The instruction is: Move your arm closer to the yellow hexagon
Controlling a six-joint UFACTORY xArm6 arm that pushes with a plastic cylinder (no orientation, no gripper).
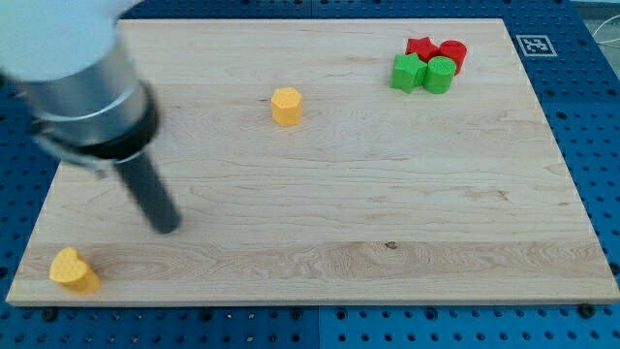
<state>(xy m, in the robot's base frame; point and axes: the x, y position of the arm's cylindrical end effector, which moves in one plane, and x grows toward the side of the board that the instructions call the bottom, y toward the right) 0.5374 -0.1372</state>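
The yellow hexagon [286, 106] sits on the wooden board [387, 194] a little left of the middle, toward the view's top. My tip [168, 228] is moving low over the board at the view's left, well below and to the left of the yellow hexagon, apart from every block. A yellow heart-shaped block [74, 270] lies near the board's bottom left corner, below and left of my tip.
At the view's top right stands a tight cluster: a red star [419, 47], a red cylinder [452, 55], a green star [410, 72] and a green cylinder [439, 75]. A black-and-white marker tag [533, 45] lies past the board's top right corner.
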